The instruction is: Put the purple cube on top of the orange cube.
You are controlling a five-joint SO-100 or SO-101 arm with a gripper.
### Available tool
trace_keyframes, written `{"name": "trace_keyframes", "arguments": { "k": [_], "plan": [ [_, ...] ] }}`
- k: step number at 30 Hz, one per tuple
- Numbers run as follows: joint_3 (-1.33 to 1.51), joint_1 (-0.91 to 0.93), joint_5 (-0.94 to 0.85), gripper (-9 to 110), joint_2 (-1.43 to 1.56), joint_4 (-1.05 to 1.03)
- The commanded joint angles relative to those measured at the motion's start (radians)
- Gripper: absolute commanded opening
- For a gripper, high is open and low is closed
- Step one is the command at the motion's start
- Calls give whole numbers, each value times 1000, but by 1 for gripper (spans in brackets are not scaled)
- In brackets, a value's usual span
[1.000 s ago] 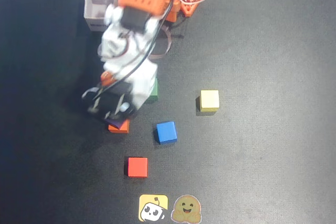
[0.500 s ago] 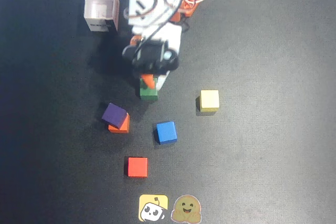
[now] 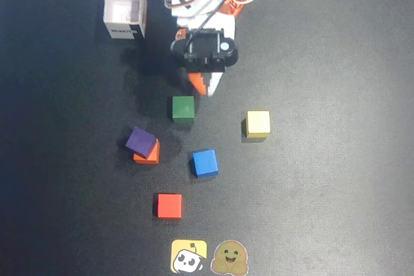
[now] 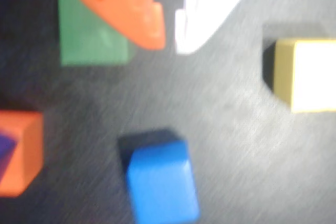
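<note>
Black matte tabletop (image 3: 336,43) — fills view, evenly lit.

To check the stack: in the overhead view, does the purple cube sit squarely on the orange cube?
No, the purple cube sits skewed, leaving the orange cube's lower-right edge uncovered.
</note>
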State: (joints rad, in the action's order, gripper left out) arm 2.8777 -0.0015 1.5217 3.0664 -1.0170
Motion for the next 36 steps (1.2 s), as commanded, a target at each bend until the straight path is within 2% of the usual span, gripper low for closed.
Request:
{"name": "trace_keyframes", "arguments": {
  "k": [1, 12, 36],
  "plan": [
    [-5, -25, 6, 0, 26, -46],
    [-5, -37, 26, 0, 26, -250],
    [-5, -34, -25, 0, 26, -249]
  ]
}}
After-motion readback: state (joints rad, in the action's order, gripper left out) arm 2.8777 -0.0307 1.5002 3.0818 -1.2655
